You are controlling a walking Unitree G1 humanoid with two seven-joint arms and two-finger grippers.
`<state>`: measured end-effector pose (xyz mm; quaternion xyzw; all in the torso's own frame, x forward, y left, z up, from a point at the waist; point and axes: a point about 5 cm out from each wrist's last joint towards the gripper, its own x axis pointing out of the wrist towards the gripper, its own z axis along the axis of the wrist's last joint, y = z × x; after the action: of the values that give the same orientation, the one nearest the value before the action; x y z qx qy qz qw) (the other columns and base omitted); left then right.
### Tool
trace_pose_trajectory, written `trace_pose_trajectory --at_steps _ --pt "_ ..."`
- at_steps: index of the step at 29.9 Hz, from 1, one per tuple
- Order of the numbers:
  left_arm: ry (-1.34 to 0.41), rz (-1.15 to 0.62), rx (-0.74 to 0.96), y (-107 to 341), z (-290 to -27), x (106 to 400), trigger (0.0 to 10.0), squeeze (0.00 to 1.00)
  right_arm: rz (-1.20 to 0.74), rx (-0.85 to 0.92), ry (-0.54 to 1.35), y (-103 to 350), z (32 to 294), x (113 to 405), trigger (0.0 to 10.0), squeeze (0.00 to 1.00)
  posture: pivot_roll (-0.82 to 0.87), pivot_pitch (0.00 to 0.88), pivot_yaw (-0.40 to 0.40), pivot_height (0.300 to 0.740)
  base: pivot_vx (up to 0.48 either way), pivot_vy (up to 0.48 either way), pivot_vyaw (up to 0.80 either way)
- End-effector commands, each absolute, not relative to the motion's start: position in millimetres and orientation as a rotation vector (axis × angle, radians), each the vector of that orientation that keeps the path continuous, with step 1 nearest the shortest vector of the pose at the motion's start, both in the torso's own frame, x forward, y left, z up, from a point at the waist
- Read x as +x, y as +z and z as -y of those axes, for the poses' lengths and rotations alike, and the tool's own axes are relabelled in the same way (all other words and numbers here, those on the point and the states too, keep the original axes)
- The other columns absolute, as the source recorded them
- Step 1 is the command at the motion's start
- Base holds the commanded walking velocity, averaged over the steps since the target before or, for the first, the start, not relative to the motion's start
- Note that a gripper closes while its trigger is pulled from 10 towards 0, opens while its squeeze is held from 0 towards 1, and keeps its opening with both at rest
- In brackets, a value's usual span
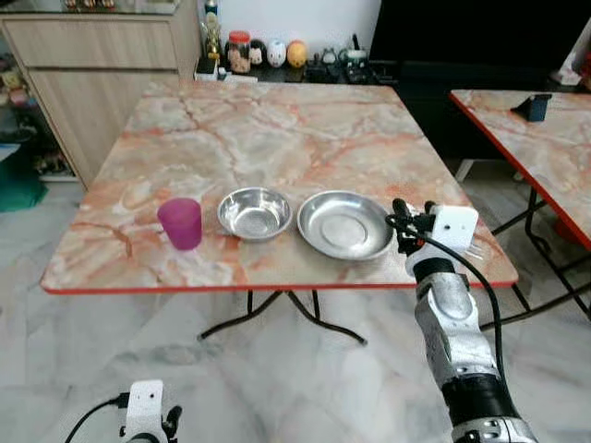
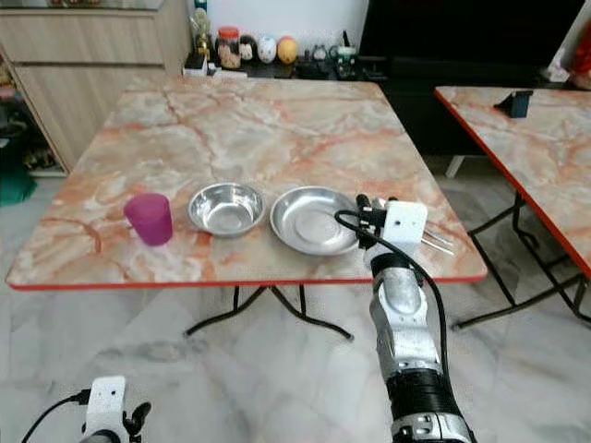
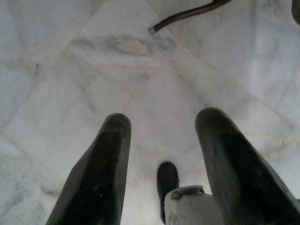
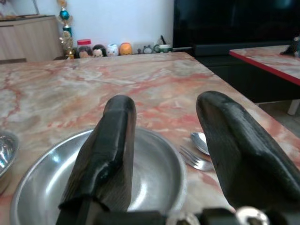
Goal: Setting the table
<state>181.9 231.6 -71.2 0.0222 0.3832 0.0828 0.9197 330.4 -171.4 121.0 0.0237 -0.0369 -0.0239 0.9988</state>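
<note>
Cutlery: a steel fork (image 4: 194,160) and spoon (image 4: 200,142) lie flat on the marble-patterned bench (image 1: 268,138), side by side and touching, between the two black fingers of the right gripper (image 4: 164,154) as its wrist camera sees them. In that view only the fork's tines and the spoon's bowl show, pointing toward the plate; the handles are hidden behind one finger (image 4: 239,145). In the head views the long axes run away from the plate toward the bench's right edge.
Plate (image 1: 344,224): shallow, round, polished steel, partly under the other finger (image 4: 105,159).
Bowl (image 1: 254,212): steel, just beside the plate.
Cup (image 1: 180,222): magenta, upright, beyond the bowl.
Right gripper: fingers spread apart, empty, low over the bench's near edge.
Left gripper (image 3: 161,154): fingers parted, empty, hanging over the marble floor (image 3: 140,84).
</note>
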Motion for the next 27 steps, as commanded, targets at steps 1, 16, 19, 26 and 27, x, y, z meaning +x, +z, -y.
trace_pose_trajectory --at_steps 1,16,19,26,27 --pt "0.171 -0.809 0.044 -73 -230 180 10.0 0.00 0.082 0.049 -0.060 123 174 330 10.0 0.00 -0.02 0.000 -0.081 0.740 0.330 0.000 0.00" --pt "0.171 -0.819 0.049 -75 -229 178 10.0 0.00 0.033 0.058 -0.112 112 177 322 10.0 0.00 -0.01 0.000 -0.083 0.740 0.110 0.000 0.00" --pt "0.171 -0.824 0.052 -75 -229 176 10.0 0.00 -0.019 0.072 -0.150 100 183 311 10.0 0.00 -0.01 0.000 -0.086 0.740 0.000 0.000 0.00" --pt "0.171 -0.831 0.056 -76 -230 175 10.0 0.00 -0.184 0.165 -0.235 71 209 276 10.0 1.00 -0.02 0.000 -0.086 0.740 0.000 0.000 0.00" --pt "0.171 -0.831 0.056 -76 -230 175 10.0 0.00 -0.184 0.165 -0.235 71 209 276 10.0 1.00 -0.02 0.000 -0.086 0.740 0.000 0.000 0.00"
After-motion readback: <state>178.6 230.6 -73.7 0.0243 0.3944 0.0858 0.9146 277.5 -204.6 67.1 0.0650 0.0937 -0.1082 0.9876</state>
